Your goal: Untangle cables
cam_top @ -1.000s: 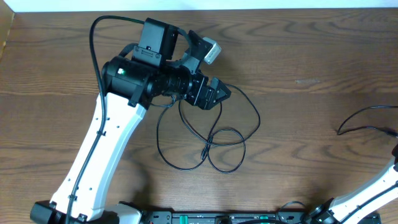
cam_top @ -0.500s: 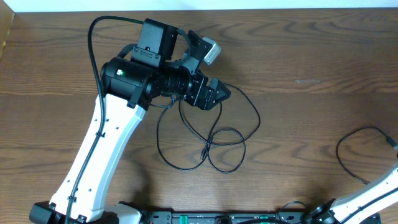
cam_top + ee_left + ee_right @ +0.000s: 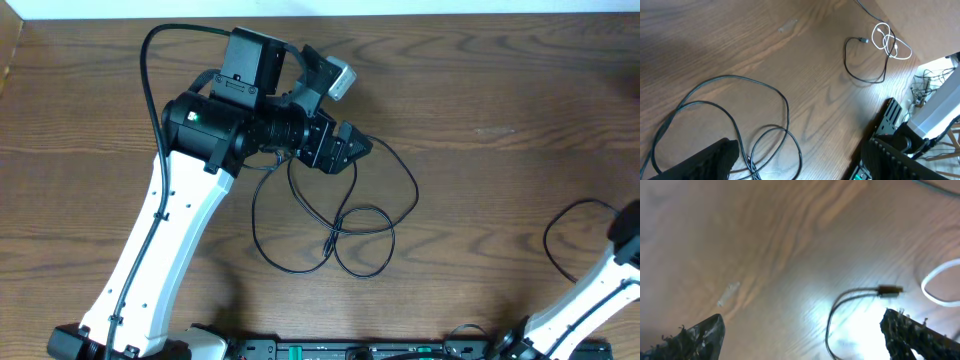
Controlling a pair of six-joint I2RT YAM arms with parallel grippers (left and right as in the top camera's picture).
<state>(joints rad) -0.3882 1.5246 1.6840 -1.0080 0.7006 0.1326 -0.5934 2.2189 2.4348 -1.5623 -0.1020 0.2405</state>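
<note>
Thin black cables (image 3: 329, 240) lie in loose round loops on the wood-grain bench (image 3: 480, 80). The left hand (image 3: 805, 160) and right hand (image 3: 805, 335) both stand apart, empty.

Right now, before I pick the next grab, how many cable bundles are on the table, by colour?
Black cable bundles: 2, the central loops and the far loop
White cable coil: 1
Total: 3
I cannot tell whether the central loops are one cord or several.
</note>
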